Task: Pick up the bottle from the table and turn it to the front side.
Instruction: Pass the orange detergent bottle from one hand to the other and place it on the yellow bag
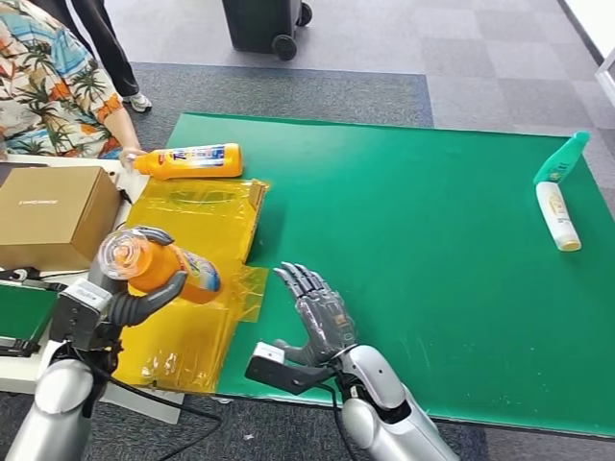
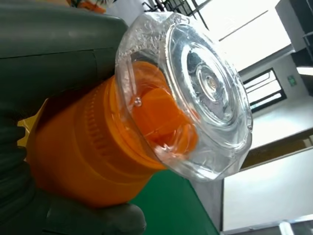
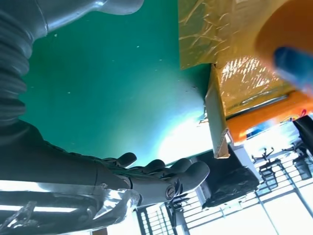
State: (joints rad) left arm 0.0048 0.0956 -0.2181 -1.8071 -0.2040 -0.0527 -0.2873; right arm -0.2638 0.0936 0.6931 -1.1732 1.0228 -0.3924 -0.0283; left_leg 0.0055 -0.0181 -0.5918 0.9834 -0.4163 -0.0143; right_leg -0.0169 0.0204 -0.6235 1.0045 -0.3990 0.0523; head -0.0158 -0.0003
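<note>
While the left hand (image 1: 119, 298) grips the orange plastic bottle with the clear faceted cap (image 1: 156, 266) clear of the yellow crinkled plastic sheet (image 1: 196, 331), thumb below the body and fingers wrapped over it near the neck, the work now is all in the wrist. The bottle lies roughly level above that sheet, cap toward the robot, its printed label facing partly away toward the green table mat (image 1: 406, 240). I'd judge the turn is best done slowly about the bottle's long axis, keeping the grip firm on the ribbed shoulder so the smooth body doesn't slip. The right hand (image 1: 319, 312), fingers spread and holding nothing, hovers over the mat just beside the sheet; it could take the base if a regrasp is needed. A second orange bottle (image 1: 192, 160) lies at the sheet's far edge, a person's hand (image 1: 131, 154) on its cap, so swing wide of it.
</note>
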